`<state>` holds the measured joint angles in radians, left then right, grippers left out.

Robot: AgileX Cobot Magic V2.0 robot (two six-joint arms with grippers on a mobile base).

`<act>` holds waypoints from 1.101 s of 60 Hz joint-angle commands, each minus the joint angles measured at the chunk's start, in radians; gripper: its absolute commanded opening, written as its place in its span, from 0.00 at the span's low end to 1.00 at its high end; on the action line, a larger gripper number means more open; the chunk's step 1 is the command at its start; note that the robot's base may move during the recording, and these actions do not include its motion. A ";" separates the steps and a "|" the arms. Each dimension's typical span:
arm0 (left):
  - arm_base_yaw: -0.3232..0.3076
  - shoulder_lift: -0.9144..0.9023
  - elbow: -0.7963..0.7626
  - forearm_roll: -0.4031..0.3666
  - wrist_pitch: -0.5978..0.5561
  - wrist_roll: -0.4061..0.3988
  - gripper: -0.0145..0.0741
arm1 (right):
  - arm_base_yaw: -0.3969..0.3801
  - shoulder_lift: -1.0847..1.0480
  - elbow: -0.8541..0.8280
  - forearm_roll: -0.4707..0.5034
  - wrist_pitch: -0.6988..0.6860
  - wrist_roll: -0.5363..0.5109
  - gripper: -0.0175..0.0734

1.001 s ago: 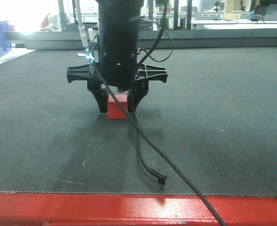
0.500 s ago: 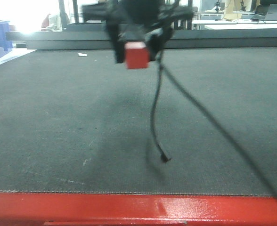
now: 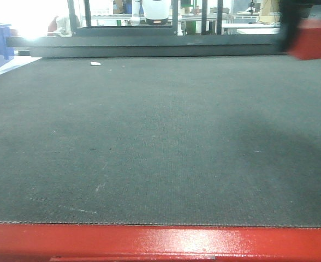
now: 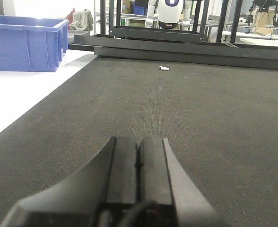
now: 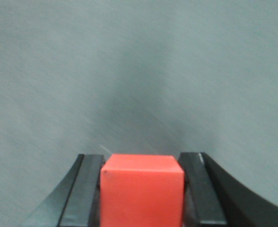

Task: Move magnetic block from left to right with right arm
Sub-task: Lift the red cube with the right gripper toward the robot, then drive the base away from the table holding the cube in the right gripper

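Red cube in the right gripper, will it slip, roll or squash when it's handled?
The red cube looks rigid: its edges are straight between the fingers of the right gripper. Flat faces suggest it would sit, not roll, on the mat. Smooth sides might slip, though the flat two-sided grip probably holds.

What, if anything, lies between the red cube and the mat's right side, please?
Nothing visible does: the right end effector holds the cube raised near the right side of the mat, where only a shadow shows.
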<state>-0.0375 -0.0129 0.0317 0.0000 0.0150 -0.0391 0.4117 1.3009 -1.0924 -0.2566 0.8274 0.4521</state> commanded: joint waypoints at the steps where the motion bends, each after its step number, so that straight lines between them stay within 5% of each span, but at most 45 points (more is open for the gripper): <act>1: -0.003 -0.014 0.009 0.000 -0.092 -0.008 0.03 | -0.035 -0.130 0.067 -0.016 -0.067 -0.043 0.35; 26: -0.003 -0.014 0.009 0.000 -0.092 -0.008 0.03 | -0.035 -0.590 0.323 -0.016 -0.086 -0.085 0.35; 48: -0.003 -0.014 0.009 0.000 -0.092 -0.008 0.03 | -0.035 -0.952 0.333 -0.015 -0.072 -0.148 0.35; 66: -0.003 -0.014 0.009 0.000 -0.092 -0.008 0.03 | -0.035 -1.043 0.326 -0.015 -0.126 -0.148 0.35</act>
<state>-0.0375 -0.0129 0.0317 0.0000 0.0150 -0.0391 0.3815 0.2469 -0.7350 -0.2531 0.8094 0.3156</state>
